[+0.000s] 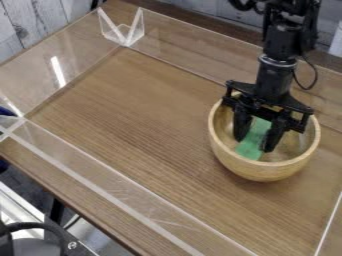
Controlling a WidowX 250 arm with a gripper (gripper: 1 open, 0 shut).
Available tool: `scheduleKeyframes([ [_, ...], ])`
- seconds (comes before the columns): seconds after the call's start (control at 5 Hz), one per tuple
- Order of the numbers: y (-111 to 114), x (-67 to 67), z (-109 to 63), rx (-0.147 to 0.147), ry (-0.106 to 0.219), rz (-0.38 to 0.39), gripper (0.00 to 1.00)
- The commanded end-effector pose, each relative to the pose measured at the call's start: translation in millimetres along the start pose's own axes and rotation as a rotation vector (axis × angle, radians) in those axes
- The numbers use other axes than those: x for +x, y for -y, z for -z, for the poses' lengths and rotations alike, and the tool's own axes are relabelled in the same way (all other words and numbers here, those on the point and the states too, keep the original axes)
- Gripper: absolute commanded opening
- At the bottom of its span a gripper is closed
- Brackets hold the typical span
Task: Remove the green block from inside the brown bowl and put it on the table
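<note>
The gripper (267, 131) is down inside the brown bowl (265, 150), its jaws part-closed either side of the green block (254, 145). Whether they grip it cannot be told. The block sits in the bowl; lifting it out to the table (134, 130) remains.

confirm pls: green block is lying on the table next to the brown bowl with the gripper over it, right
Not quite. In the camera view the green block lies inside the brown bowl, not on the table. The gripper is indeed over it, reaching into the bowl.
</note>
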State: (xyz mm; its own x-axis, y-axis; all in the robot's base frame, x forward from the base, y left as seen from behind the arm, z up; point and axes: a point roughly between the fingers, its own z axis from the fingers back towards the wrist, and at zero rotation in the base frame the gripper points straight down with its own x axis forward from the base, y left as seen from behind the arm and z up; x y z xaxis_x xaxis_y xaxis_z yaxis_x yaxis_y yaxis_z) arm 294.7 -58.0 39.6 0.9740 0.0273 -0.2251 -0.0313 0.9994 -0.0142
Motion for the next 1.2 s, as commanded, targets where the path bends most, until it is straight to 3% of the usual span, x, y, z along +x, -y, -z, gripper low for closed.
scheduleKeyframes([
  [0.0, -7, 0.5, -17.5, 0.008, 0.060, -0.044, 0.00],
  [0.4, -14, 2.7, -21.7, -0.041, 0.079, -0.022, 0.00],
  [1.0, -23, 4.7, -29.3, -0.123, 0.048, 0.013, 0.00],
])
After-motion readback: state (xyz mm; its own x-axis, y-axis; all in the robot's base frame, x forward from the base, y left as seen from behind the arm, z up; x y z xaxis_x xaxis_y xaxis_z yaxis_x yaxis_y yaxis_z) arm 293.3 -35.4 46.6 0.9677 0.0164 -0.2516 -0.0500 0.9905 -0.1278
